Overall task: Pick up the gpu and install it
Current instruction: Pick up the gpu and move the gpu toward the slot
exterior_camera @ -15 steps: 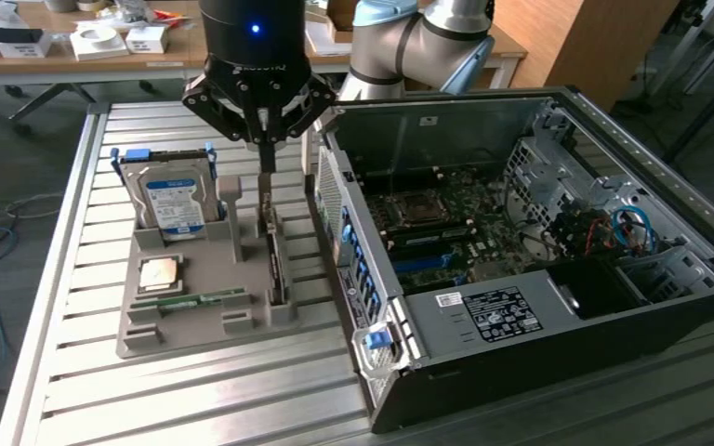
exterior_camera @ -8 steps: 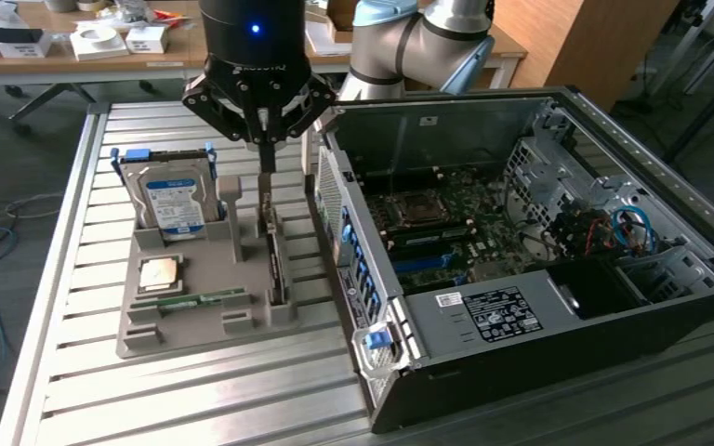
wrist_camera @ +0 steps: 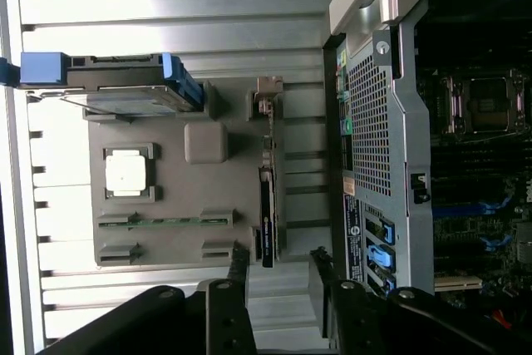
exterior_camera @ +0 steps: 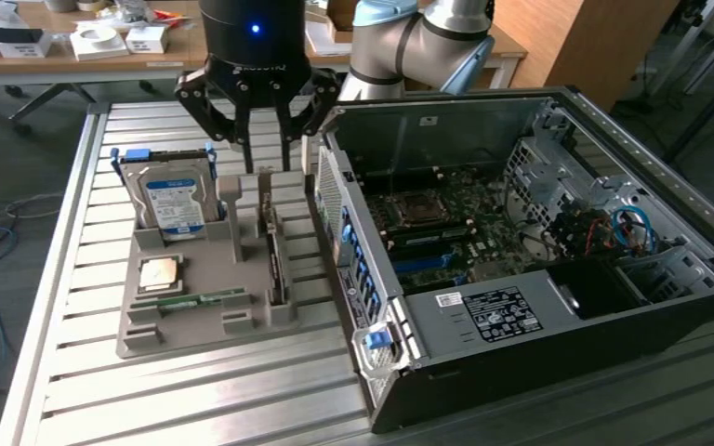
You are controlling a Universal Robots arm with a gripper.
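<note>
Hovering the gripper [exterior_camera: 264, 153] above the grey holder tray [exterior_camera: 208, 269], at the side where the gpu is standing, fingers spread apart and clasping nothing. Lining those fingers up, seemingly, either side of the gpu's thin edge. Keeping the gpu [exterior_camera: 276, 265] upright on its long edge in a slot along the tray edge nearest the open computer case [exterior_camera: 456, 325], probably so that open jaws can be dropping around it from above. Leaving the card seated in its slot, not yet lifted, well apart from the hard drive.
</note>
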